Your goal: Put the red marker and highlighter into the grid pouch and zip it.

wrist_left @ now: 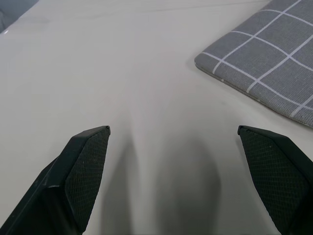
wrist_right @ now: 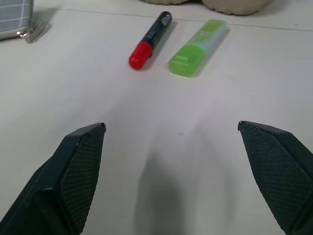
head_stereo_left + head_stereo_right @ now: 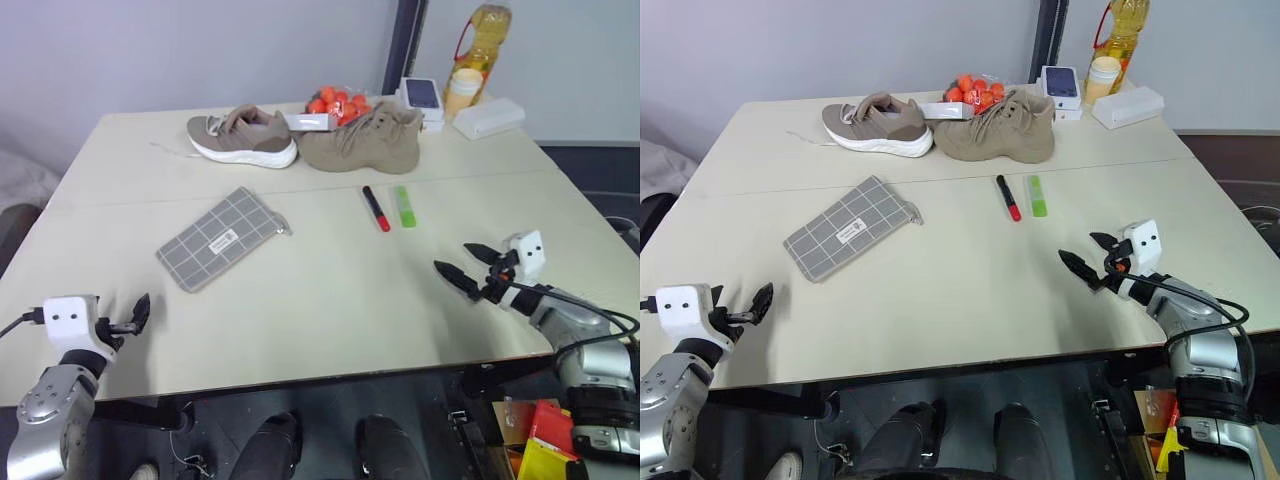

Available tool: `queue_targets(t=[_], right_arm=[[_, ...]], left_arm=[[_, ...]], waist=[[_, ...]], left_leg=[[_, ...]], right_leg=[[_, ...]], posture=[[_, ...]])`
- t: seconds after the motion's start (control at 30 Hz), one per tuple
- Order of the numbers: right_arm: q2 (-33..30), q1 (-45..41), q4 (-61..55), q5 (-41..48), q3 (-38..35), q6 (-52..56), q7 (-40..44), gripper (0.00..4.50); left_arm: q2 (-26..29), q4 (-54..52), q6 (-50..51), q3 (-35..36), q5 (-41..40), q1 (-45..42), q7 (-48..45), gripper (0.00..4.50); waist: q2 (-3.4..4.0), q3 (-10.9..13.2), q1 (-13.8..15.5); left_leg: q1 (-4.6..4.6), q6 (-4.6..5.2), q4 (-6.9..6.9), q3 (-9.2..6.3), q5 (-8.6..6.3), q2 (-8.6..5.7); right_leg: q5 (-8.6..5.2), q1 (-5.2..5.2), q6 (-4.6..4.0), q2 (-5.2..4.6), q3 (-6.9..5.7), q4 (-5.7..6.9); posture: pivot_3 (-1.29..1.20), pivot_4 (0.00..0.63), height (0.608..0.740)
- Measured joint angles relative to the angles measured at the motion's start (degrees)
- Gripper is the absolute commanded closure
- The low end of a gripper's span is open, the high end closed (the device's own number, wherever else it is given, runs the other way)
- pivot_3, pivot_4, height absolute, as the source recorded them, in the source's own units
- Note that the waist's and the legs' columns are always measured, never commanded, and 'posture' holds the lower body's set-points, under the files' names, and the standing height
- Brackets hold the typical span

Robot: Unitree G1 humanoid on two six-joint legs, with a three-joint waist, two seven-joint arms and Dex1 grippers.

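The grid pouch (image 3: 222,238) lies flat on the table left of centre, a small white label on it and its zipper pull at the right end. The red marker (image 3: 376,208), black with a red cap, and the light green highlighter (image 3: 404,206) lie side by side right of centre; both also show as the marker (image 2: 149,40) and highlighter (image 2: 197,47). My left gripper (image 3: 138,314) hovers open near the front left edge, short of the pouch corner (image 1: 264,58). My right gripper (image 3: 466,267) stands open at the front right, pointing toward the two pens, nothing between its fingers.
Two beige shoes (image 3: 310,138) stand at the back of the table (image 3: 320,310), with a bag of orange-red balls (image 3: 338,102), a white box, a phone and a yellow oil bottle (image 3: 480,45) behind them. Red and yellow items lie on the floor at the front right.
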Motion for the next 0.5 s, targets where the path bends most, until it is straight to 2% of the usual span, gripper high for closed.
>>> queue_targets(t=[0.33, 0.5], right_arm=[[1.66, 0.68, -1.02, 0.02, 0.4, 0.13, -0.14, 0.0], [4.92, -0.61, -6.17, 0.36, 4.2, 2.44, -1.18, 0.0]], left_arm=[[0.01, -0.12, 0.03, 0.03, -0.93, 0.62, -0.41, 0.03], [-0.41, -0.14, -0.38, 0.02, -0.81, 0.82, -0.3, 0.03]], waist=[[0.0, 0.0, -0.04], [0.0, 0.0, -0.38]], left_leg=[[0.0, 0.0, 0.0, 0.0, 0.0, 0.0], [0.0, 0.0, -0.03, 0.01, -0.01, 0.06]], right_leg=[[0.0, 0.0, -0.01, 0.0, 0.01, -0.01], [0.0, -0.04, -0.02, 0.03, 0.02, 0.0]], posture=[[0.0, 0.15, 0.74], [0.0, 0.15, 0.74]])
